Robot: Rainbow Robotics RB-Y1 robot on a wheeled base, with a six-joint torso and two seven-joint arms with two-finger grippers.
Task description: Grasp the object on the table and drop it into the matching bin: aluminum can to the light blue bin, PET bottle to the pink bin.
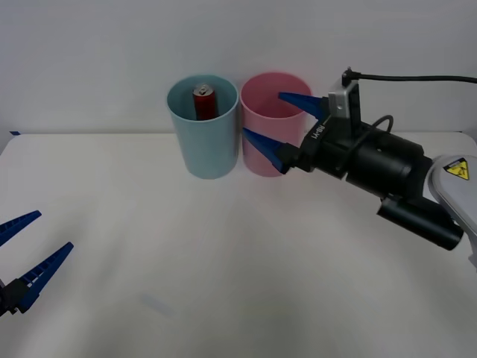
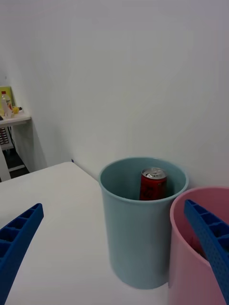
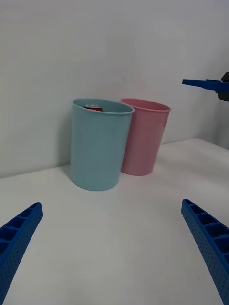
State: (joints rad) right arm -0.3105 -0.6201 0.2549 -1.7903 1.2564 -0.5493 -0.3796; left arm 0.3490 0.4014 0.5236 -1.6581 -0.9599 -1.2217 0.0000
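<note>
Beside pink bin (image 1: 270,127), right pincer (image 1: 283,123) raised, level — fingers spread wide, empty; aluminum can (image 1: 204,102) in light blue bin (image 1: 205,142).

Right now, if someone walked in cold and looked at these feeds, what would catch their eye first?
First, the red can standing upright inside the light blue bin, at the far side of the white table. Next, the right gripper, open and empty, up by the rim of the pink bin that stands right beside the blue one. The left gripper sits open, raised above the table's near left edge.
</note>
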